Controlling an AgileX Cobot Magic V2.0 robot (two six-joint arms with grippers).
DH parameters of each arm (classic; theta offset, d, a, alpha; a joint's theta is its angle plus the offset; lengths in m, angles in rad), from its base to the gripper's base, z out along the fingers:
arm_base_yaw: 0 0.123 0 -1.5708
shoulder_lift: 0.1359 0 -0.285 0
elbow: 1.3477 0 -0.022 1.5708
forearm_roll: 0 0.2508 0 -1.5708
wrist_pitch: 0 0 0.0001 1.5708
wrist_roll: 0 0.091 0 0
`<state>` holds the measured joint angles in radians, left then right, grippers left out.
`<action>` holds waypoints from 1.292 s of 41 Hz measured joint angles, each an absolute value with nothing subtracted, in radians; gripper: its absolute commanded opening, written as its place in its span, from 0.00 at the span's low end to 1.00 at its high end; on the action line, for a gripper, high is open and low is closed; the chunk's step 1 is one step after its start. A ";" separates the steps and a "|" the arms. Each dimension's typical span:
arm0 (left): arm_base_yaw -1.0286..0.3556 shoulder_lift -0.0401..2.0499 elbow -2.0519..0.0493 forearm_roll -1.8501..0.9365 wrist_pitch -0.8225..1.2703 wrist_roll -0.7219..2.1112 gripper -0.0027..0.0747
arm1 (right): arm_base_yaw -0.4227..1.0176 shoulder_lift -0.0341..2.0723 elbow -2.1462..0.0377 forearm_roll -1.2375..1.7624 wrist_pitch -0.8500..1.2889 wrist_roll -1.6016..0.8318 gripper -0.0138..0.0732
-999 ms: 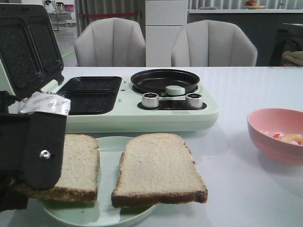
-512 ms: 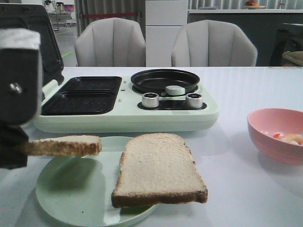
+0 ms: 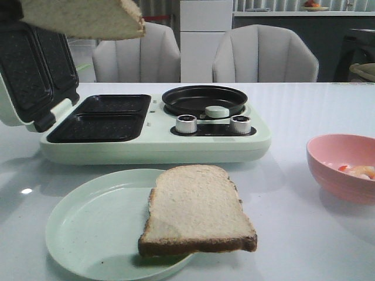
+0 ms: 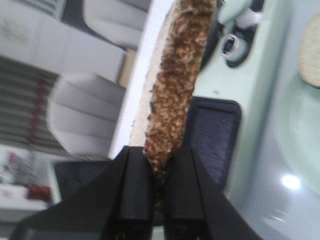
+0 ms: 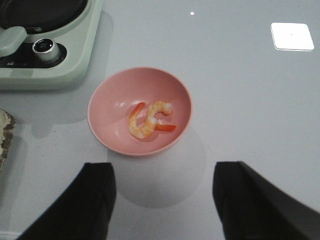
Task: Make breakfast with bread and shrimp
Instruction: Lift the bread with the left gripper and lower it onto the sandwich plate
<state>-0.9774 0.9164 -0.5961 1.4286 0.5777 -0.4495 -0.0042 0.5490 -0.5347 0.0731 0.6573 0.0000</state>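
Note:
One bread slice (image 3: 88,19) hangs high at the top left of the front view, above the open lid of the sandwich maker (image 3: 152,132). My left gripper (image 4: 160,172) is shut on that slice's brown crust (image 4: 175,90). The other bread slice (image 3: 196,208) lies on the pale green plate (image 3: 94,228), overhanging its right rim. Two curled orange-white shrimp (image 5: 149,119) lie in the pink bowl (image 5: 107,130), which shows at the right of the front view (image 3: 343,170). My right gripper (image 5: 164,175) is open and empty above the table, near the bowl.
The sandwich maker has black grill wells (image 3: 105,117), a raised lid (image 3: 35,64), a round black pan (image 3: 204,99) and two silver knobs (image 3: 186,124). Two grey chairs (image 3: 263,55) stand behind the table. A white square (image 5: 292,36) lies on the table beyond the bowl.
My left gripper has lifted one bread slice off the plate and carried it up to the top left, partly out of the front view. The other slice and the bowl have not moved.

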 measured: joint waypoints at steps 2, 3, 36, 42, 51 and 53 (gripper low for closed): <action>-0.977 0.942 -0.607 1.478 0.571 -0.449 0.16 | -0.004 0.549 -0.535 0.073 0.657 0.000 0.77; -0.973 0.956 -0.614 1.493 0.566 -0.449 0.16 | -0.004 0.549 -0.535 0.073 0.657 0.000 0.77; -0.484 1.777 -1.267 1.577 0.309 -0.449 0.16 | -0.004 0.549 -0.535 0.073 0.657 0.000 0.77; -0.433 1.872 -1.352 1.579 0.282 -0.449 0.16 | -0.004 0.549 -0.535 0.073 0.657 0.000 0.77; -0.376 1.979 -1.389 1.584 0.275 -0.449 0.16 | -0.004 0.549 -0.535 0.073 0.657 0.000 0.77; -0.369 1.994 -1.389 1.584 0.275 -0.449 0.16 | -0.004 0.549 -0.535 0.073 0.657 0.000 0.77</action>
<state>-0.3688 1.9943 -1.3890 1.5835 0.2749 -0.4495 -0.0042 0.5490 -0.5347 0.0731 0.6573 0.0000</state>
